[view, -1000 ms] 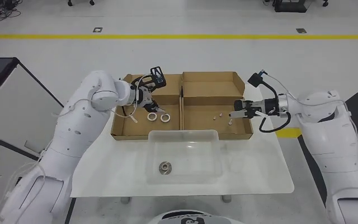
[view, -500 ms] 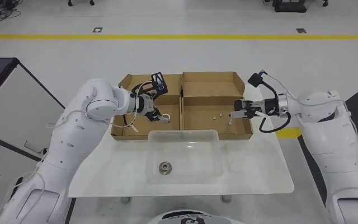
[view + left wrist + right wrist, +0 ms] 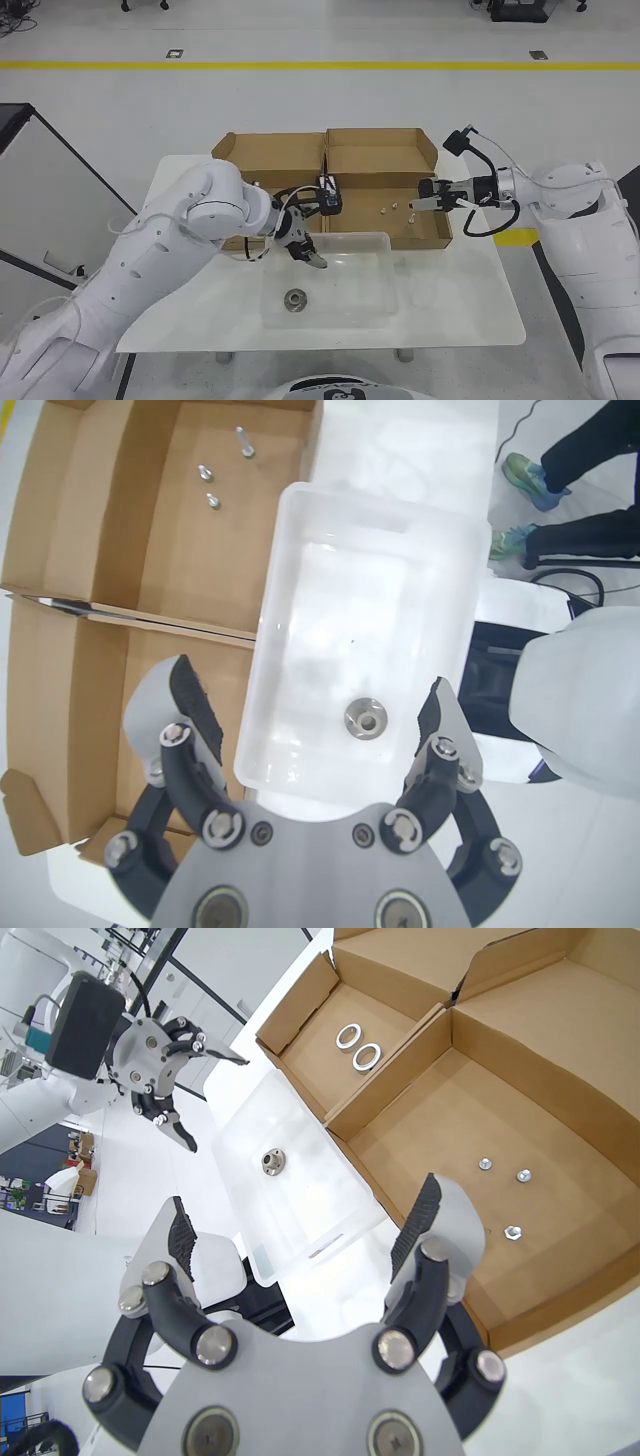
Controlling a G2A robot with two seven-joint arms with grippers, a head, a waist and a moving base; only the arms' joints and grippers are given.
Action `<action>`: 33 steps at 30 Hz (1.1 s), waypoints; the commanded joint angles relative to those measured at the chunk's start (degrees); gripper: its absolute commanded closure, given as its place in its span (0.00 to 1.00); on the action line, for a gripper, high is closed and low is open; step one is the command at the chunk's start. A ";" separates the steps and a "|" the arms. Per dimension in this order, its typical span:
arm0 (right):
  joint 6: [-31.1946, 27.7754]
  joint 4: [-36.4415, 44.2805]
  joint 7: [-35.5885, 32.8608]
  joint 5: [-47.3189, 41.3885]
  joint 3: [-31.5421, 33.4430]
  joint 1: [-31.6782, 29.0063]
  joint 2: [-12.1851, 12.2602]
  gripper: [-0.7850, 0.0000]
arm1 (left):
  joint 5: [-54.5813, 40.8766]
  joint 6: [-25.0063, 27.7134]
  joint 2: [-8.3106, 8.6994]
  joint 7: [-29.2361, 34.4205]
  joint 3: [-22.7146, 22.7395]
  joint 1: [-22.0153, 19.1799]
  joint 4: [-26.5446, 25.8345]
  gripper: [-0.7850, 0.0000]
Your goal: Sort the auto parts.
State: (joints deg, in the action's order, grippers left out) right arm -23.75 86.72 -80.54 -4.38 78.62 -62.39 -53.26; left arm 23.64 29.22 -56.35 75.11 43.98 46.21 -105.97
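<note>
A metal flanged bushing (image 3: 294,298) (image 3: 366,720) (image 3: 272,1162) lies in the clear plastic bin (image 3: 375,243). My left gripper (image 3: 305,252) (image 3: 315,710) hangs open over the bin's back left part, the bushing below and between its fingers. Two white rings (image 3: 348,1036) (image 3: 366,1056) lie in the left cardboard box (image 3: 260,150). Three bolts (image 3: 395,207) (image 3: 512,1232) (image 3: 213,501) rest in the right cardboard box (image 3: 380,150). My right gripper (image 3: 415,205) (image 3: 300,1228) is open and empty above that box's right side.
The two boxes stand side by side at the table's back, flaps up, with the bin (image 3: 280,550) right in front of them. Bare white table (image 3: 470,300) lies around the bin, right and left of it.
My left arm swung out of the left box toward the front and right, ending above the clear bin. The rings stayed in the box. The right arm kept still.
</note>
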 commanded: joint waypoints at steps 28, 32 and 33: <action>0.00 0.00 0.00 -0.01 0.00 0.00 0.00 0.00 | -0.78 -3.34 4.48 3.30 -21.40 -10.79 -5.28 0.00; 0.00 0.00 0.00 -0.01 0.00 0.00 0.00 0.00 | 0.14 -4.85 4.11 4.81 -24.62 -12.24 -6.02 0.00; 0.00 0.00 0.00 -0.01 0.00 0.00 0.00 0.00 | 0.30 -4.91 4.00 4.86 -25.44 -12.62 -6.08 0.00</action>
State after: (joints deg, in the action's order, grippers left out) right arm -23.75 86.72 -80.54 -4.38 78.62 -62.39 -53.26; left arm 23.75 24.39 -52.23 79.90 19.55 34.00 -111.95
